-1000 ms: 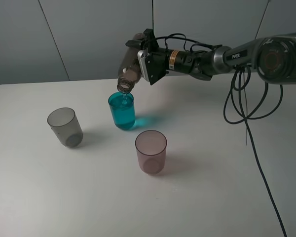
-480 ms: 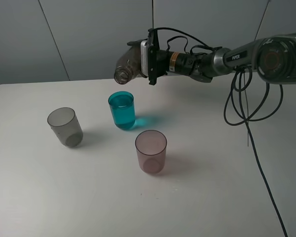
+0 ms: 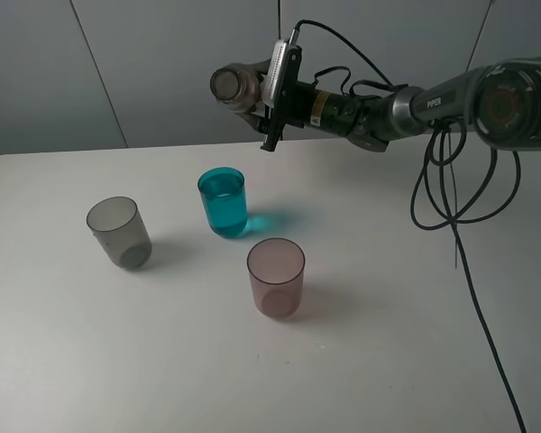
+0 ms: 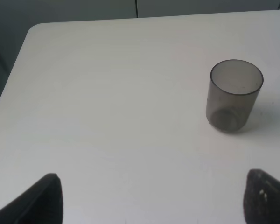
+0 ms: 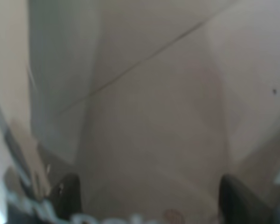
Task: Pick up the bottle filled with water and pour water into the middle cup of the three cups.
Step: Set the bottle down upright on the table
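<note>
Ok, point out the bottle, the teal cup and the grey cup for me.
bottle (image 3: 235, 87), exterior high view, on the end facing the camera.
teal cup (image 3: 224, 211), exterior high view, side wall.
grey cup (image 4: 233, 100), left wrist view, side wall.

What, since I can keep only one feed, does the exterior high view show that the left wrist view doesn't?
Only exterior high: the right gripper shut on the bottle, which is held in the air with its mouth toward the camera; the teal cup with water in it; the pink cup.
Only left wrist: the left gripper, open and holding nothing.
Both: the grey cup, upright and empty, and the white table.
</note>
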Motion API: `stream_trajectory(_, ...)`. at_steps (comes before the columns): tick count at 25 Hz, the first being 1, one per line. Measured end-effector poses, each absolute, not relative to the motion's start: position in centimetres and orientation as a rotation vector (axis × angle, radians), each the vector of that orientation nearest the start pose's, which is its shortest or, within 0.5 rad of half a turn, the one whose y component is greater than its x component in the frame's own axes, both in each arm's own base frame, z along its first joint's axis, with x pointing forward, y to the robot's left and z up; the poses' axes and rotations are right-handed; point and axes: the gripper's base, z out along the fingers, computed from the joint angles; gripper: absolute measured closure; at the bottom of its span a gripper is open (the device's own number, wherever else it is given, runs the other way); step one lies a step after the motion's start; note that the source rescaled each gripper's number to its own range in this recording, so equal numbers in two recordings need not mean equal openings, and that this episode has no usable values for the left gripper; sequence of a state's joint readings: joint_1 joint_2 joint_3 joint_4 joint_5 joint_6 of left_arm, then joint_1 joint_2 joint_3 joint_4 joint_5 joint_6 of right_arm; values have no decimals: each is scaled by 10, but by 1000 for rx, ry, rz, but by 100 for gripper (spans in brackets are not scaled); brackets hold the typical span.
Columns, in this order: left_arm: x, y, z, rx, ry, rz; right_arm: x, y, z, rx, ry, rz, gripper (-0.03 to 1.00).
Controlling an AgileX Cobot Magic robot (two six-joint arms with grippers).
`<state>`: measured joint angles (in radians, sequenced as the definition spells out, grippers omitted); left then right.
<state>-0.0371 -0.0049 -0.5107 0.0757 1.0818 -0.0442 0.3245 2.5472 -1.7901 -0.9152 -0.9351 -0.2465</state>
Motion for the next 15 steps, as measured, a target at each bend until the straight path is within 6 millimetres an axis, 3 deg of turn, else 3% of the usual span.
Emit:
stream_trajectory(6, -8, 6, 279, -12, 2048, 40, 489, 221, 148, -1039, 1077, 278, 97)
stream_trajectory(15, -8, 6, 279, -12, 2048, 40, 467, 192, 170, -779, 1419, 314, 97)
